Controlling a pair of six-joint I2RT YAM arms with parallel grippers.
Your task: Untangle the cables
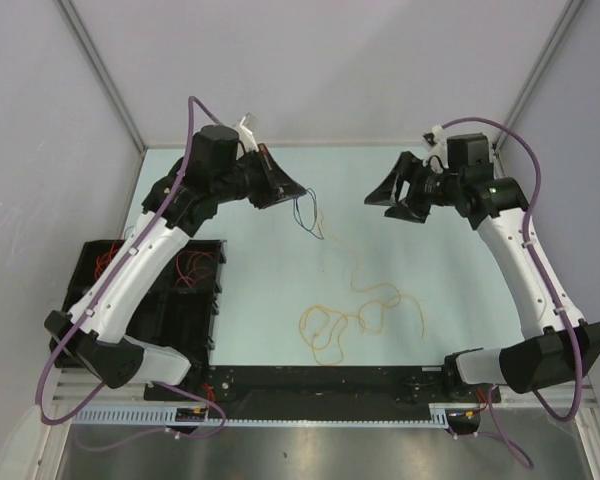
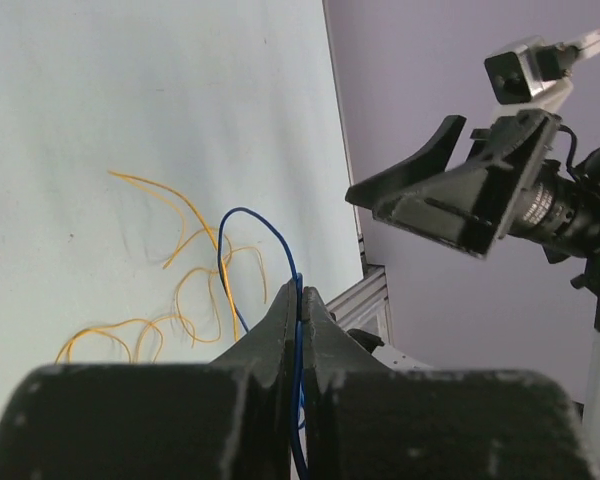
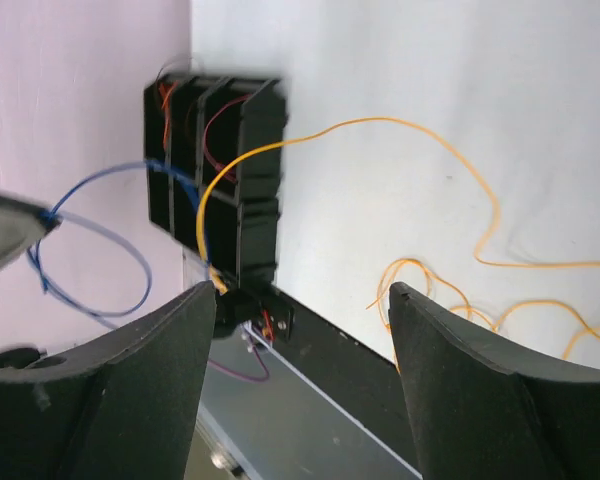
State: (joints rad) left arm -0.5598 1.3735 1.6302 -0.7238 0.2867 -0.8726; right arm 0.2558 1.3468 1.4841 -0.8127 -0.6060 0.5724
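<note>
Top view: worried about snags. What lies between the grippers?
Top view: a blue cable loop hanging from the left gripper, a yellow strand beside it, then bare table to the right gripper.

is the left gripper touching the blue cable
Touching. The left wrist view shows the blue cable pinched in the shut left gripper, its loop rising from between the tips.

1. Both arms are white shells with chunky black joints, same on the left arm (image 1: 130, 275) and the right arm (image 1: 525, 265).
2. A thin purple hose (image 1: 188, 135) runs loosely along each one.
3. Matte black wedge-shaped fingers on the left pincer (image 2: 300, 292) and the right pincer (image 1: 378, 206).
4. Little white bracket (image 1: 246, 128) up near each wrist.
5. Tiny green light (image 1: 492, 189) glowing on the right arm's black housing.
</note>
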